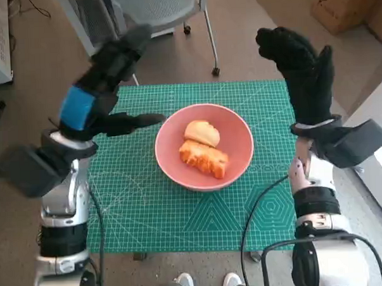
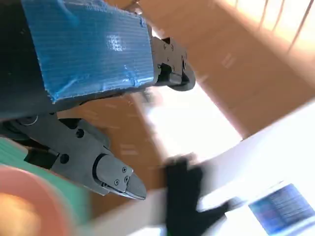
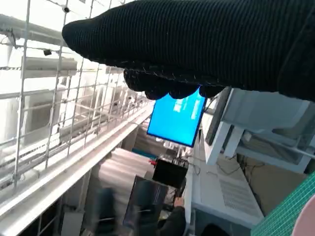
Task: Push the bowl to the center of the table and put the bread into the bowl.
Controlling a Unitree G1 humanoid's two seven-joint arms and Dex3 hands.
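- Head view: a pink bowl (image 1: 204, 147) is seen near the middle of a green cutting mat (image 1: 149, 202) that covers the table, with two pieces of bread inside it. A pale rounded roll (image 1: 202, 132) lies toward the far side of the bowl, and a longer golden-orange ridged loaf (image 1: 204, 158) is set just beside it, nearer the robot.
- Head view: the left hand (image 1: 106, 80) is raised above the mat's far left corner, its blue-taped back turned up; its fingers are spread and nothing is held, one dark finger reaching toward the bowl's rim. Its upper part is blurred.
- Head view: the right hand (image 1: 302, 71) in the black glove is lifted over the mat's far right corner, fingers extended away from the robot and empty. An office chair (image 1: 153, 11) is cut off at the far edge.
- Left wrist view: the taped back and two grey fingers (image 2: 110, 174) are shown apart and empty. The bowl's pink edge (image 2: 29, 196) is cropped and blurred at a corner, and a dark smeared shape, possibly the gloved hand, cannot be made out for certain.
- Right wrist view: the glove (image 3: 206, 44) fills a dark band; its fingers are barely shown. A blue screen (image 3: 176, 119) is visible beyond it.
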